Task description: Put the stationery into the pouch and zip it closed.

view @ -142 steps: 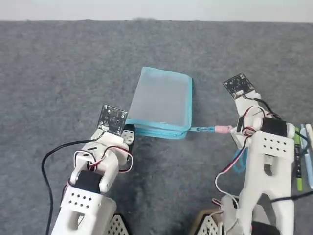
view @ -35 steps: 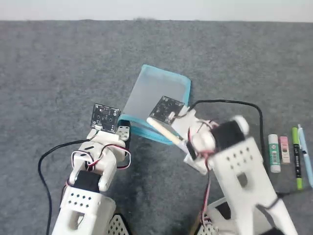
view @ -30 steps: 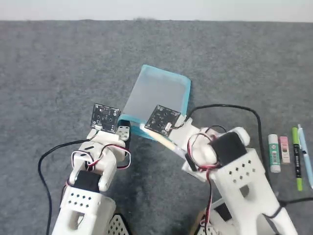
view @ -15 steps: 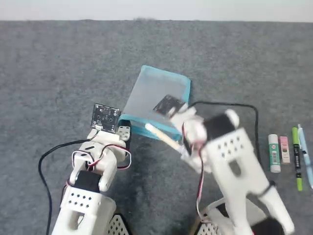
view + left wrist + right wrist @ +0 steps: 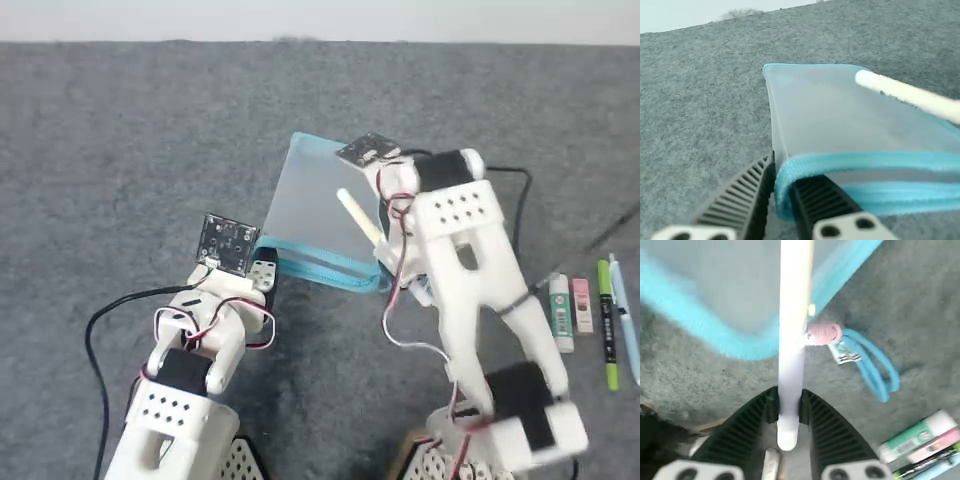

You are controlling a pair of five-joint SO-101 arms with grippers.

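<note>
The pouch (image 5: 320,205) lies mid-frame in the high view on the grey mat (image 5: 120,130), its blue zip edge toward the arms. The left gripper (image 5: 781,175) is pressed together on the pouch's lower-left corner, one finger on each side of the zip edge. The right gripper (image 5: 788,400) pinches a white stick (image 5: 358,213) by its near end. The stick slants up and left over the pouch's clear face, and I cannot tell whether its tip touches. In the right wrist view, the zip pull's pink bead (image 5: 824,333) and blue loop (image 5: 872,367) lie on the mat just beside the stick. At the right edge of the high view, well apart from the pouch, a glue stick (image 5: 560,312), pink eraser (image 5: 581,306), green pen (image 5: 608,325) and blue pen (image 5: 628,320) lie side by side.
</note>
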